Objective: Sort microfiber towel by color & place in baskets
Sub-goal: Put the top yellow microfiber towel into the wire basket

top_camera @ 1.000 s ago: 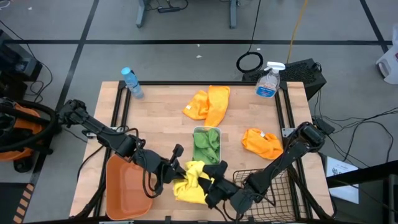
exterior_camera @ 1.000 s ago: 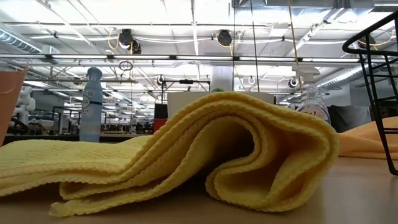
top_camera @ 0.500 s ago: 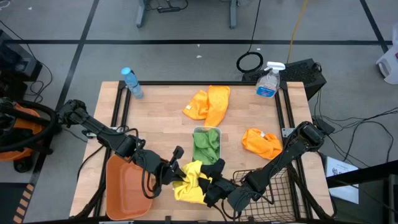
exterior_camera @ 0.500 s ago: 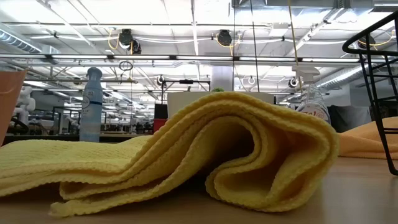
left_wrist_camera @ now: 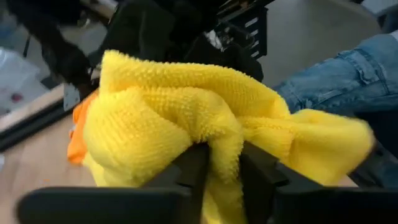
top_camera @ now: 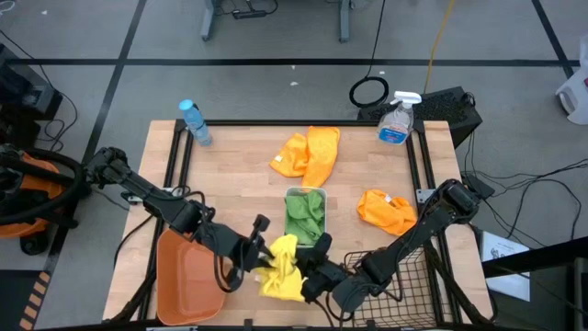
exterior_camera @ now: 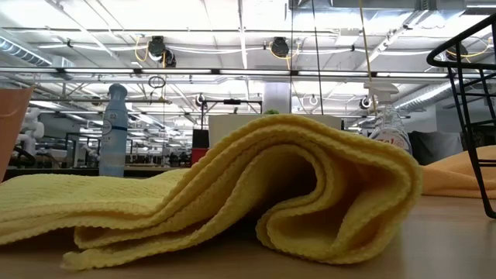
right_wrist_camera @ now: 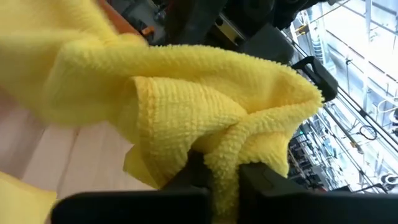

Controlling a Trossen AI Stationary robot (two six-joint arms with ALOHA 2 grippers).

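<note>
A yellow towel (top_camera: 283, 267) is bunched up near the table's front edge, between the orange tub (top_camera: 184, 276) and the black wire basket (top_camera: 390, 267). My left gripper (top_camera: 262, 262) is opening on its left side and my right gripper (top_camera: 308, 276) is shut on its right side. In the low view, yellow cloth (exterior_camera: 232, 186) lies in folds on the table. The white bin (top_camera: 306, 195) holds a green towel (top_camera: 305, 213). Two orange towels (top_camera: 310, 154) (top_camera: 386, 211) lie crumpled on the table. My left gripper has a bunched fold of the yellow towel (left_wrist_camera: 225, 146) between its two fingers (left_wrist_camera: 193, 168), several layers thick, coming from the table's left. The cloth bulges above the fingers. My right gripper pinches another bunched fold (right_wrist_camera: 217, 152) between its two fingers (right_wrist_camera: 252, 177), coming from the table's right.
A water bottle (top_camera: 194, 121) stands at the far left corner and a spray bottle (top_camera: 395, 119) at the far right. A person's leg in jeans (left_wrist_camera: 336, 68) shows beyond the table in the left wrist view.
My two grippers have barely moved. The yellow towel between them has bunched up and become narrower. The yellow folds in the low view have stayed still.
</note>
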